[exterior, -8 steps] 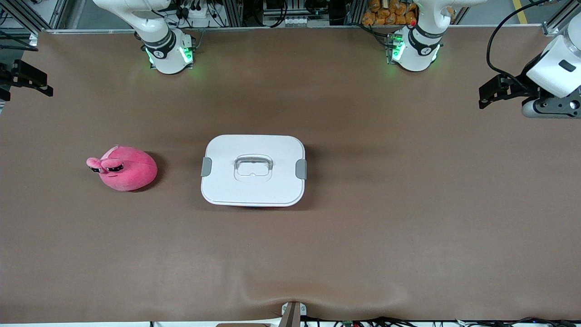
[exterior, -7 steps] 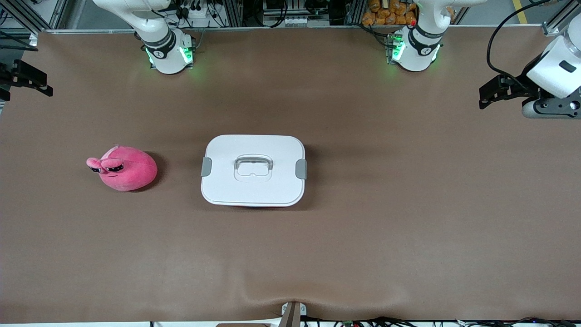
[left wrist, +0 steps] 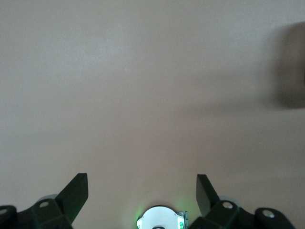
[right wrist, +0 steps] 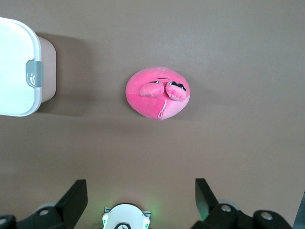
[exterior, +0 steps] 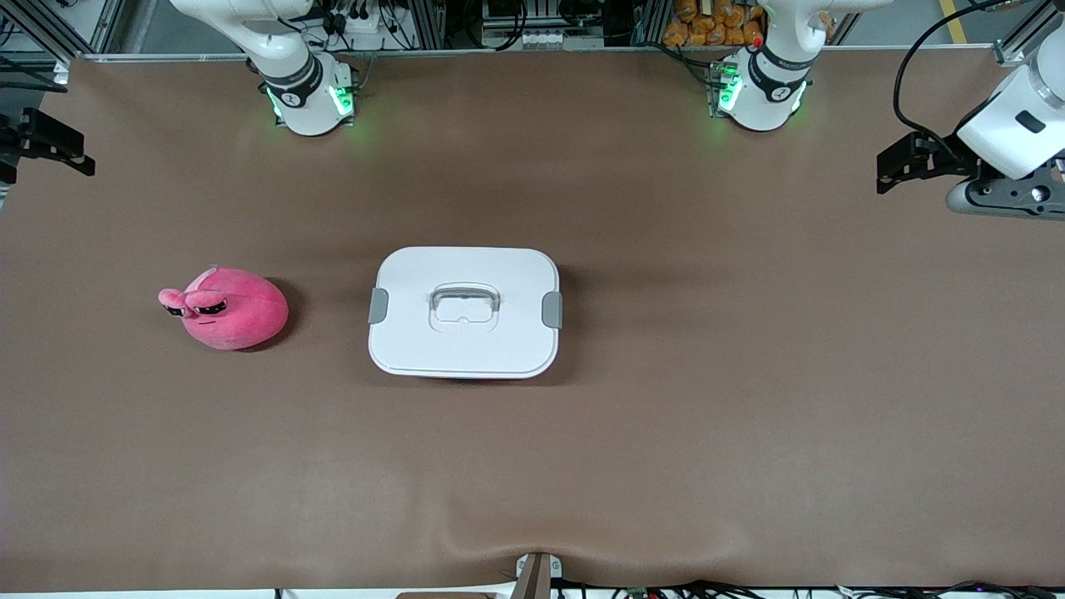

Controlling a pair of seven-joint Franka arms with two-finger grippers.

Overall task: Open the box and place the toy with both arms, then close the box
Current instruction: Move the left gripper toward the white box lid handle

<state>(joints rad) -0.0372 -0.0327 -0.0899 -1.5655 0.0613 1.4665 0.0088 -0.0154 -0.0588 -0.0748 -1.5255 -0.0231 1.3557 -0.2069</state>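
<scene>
The box (exterior: 464, 312) sits mid-desk, its white lid (exterior: 463, 293) seated square with both grey side clips (exterior: 378, 305) lying against the lid edges and the clear handle (exterior: 464, 298) flat at centre. In the right wrist view a strip of pink tub wall shows under the lid's rim. The toy (exterior: 226, 307), a pink plush with dark half-lidded eyes, rests on the brown desk (exterior: 749, 399) beside the box toward the right arm's end, apart from it with bare surface between.

The left claw (exterior: 894, 168) hangs over the desk edge at the left arm's end, well apart from the box; its wrist view shows both fingers (left wrist: 76, 192) spread wide with nothing between them. The right claw (right wrist: 140, 195) is likewise spread and empty, held above the toy; in the front view only a dark part of it shows at the frame edge.

Wide bare desk surrounds the box on all sides, most of it nearer the front camera. A ripple lifts the desk covering at the near edge.
</scene>
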